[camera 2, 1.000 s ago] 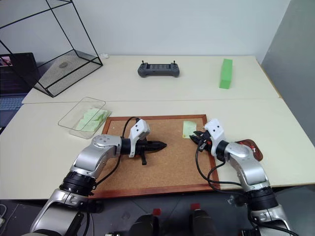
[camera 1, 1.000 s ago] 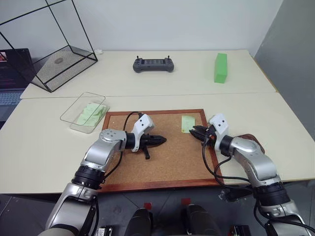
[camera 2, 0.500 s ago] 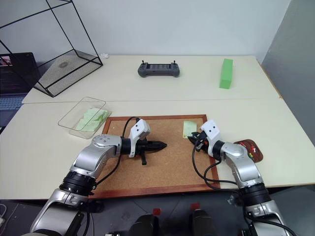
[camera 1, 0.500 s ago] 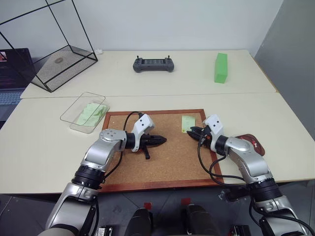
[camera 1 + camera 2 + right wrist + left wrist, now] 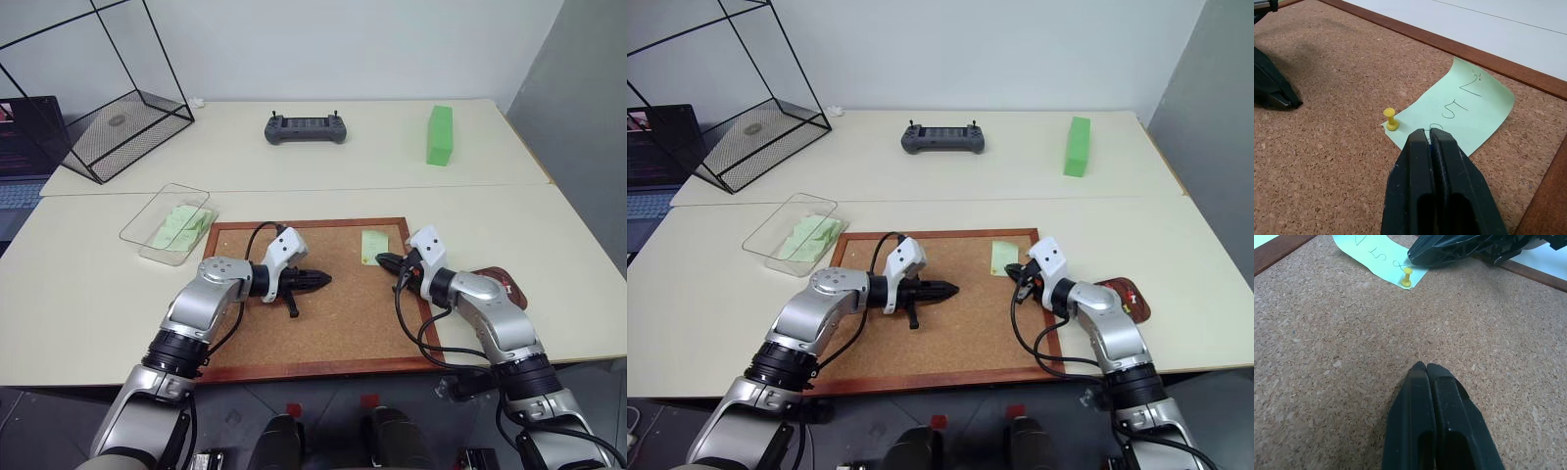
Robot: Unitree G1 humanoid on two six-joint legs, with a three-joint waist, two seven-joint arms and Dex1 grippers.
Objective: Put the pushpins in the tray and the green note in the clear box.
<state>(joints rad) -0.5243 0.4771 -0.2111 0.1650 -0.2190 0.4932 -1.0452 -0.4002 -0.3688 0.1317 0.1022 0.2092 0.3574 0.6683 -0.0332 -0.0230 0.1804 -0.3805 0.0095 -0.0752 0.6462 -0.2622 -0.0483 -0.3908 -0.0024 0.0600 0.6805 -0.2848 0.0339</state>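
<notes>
On the pale worktop point(image 5: 88, 284) lies a framed cork board point(image 5: 333, 323). The right pincer point(image 5: 1429, 134), jaws pressed together, hovers over the pale green paper note point(image 5: 1469, 110) with handwritten marks, pinned by a yellow pushpin point(image 5: 1391, 119). The left pincer point(image 5: 1425, 368) is likewise closed, empty, mid-board.

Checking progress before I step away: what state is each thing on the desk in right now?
green note: on the cork board, pinned at one corner.
yellow pushpin: upright, stuck through that corner.
left gripper: jaws shut, empty.
right gripper: jaws shut over the note's near edge; grip unclear.
clear box: open, green slips inside.
tray: beside the board, pins in it.
</notes>
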